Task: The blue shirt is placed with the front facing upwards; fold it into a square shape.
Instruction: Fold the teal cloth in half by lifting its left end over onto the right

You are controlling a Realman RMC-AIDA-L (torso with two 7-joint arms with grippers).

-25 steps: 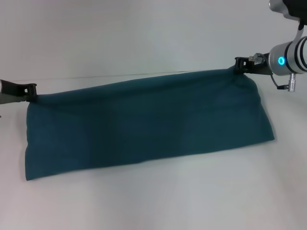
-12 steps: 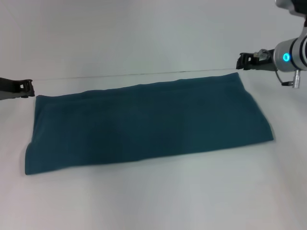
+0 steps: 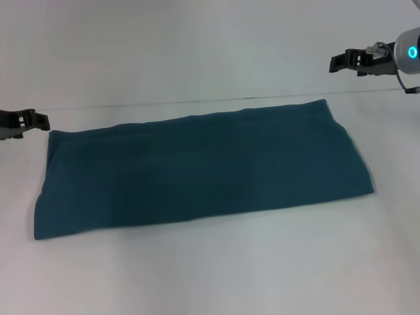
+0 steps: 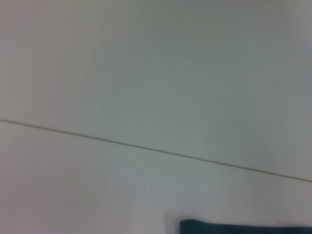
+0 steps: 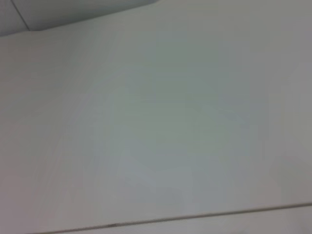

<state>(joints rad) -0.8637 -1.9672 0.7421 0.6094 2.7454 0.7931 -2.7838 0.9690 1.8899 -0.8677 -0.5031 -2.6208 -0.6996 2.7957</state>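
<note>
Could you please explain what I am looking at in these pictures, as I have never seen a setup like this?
This is a two-armed robot. The large picture comes from a camera on its head, looking down at a white table; the other two come from cameras on its wrists. On the table lies the blue shirt, folded into a long flat band. The left tool hangs beside the shirt's left end, and the right tool is raised beyond its right end. Neither holds anything. The left wrist picture shows only a shirt corner, the right only bare table.

The blue shirt [image 3: 197,170] hides its print; left hand [image 3: 33,120] is edge-cropped.
</note>
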